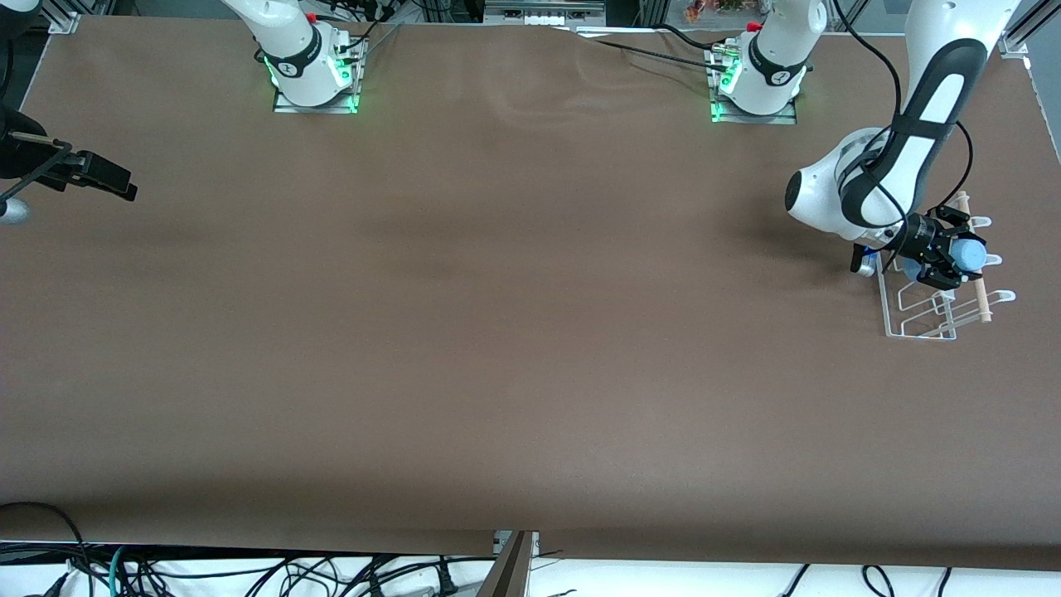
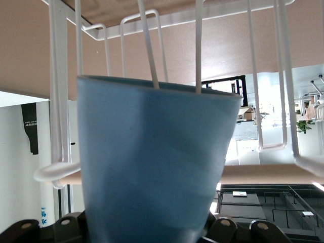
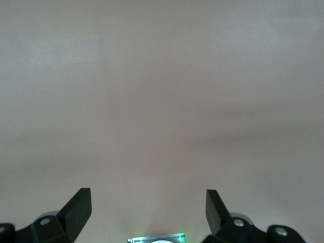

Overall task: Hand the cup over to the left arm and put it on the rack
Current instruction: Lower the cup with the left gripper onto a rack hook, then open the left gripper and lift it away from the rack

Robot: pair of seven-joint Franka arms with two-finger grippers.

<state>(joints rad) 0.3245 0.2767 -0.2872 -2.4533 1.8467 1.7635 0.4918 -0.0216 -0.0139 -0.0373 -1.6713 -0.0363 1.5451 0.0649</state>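
While the left tool grips the cup, the scene reads as follows, nearest the front camera first.

Worktop (image 1: 497,332): brown and plain, carrying the rack at the left arm's end and both arm bases along the edge farthest from the front camera.

Rack (image 1: 920,319): white wire, resting on the worktop directly under the left tool; its looped dividers rise around the cup, and a light wooden dowel (image 1: 978,290) runs along one side just beside the tool. White hooks stick out past the dowel.

Cup (image 1: 968,253): light blue, held upside down in the left tool, over the rack. In the left wrist view the cup (image 2: 152,167) fills most of the picture, with rack wires crossing its rim (image 2: 152,83); whether it rests on them I cannot tell.

Left tool (image 1: 945,253): black, its fingers clamped tight on the cup's body, held low over the rack's end farthest from the front camera.

Left arm (image 1: 912,141): white with black bands, bent down from its base to the rack, a black cable arcing beside it.

Right tool (image 1: 99,176): over the worktop's edge at the right arm's end, well apart from the cup and rack; this arm waits. In the right wrist view its fingers (image 3: 78,207) stand wide apart with nothing between them, only bare worktop below.
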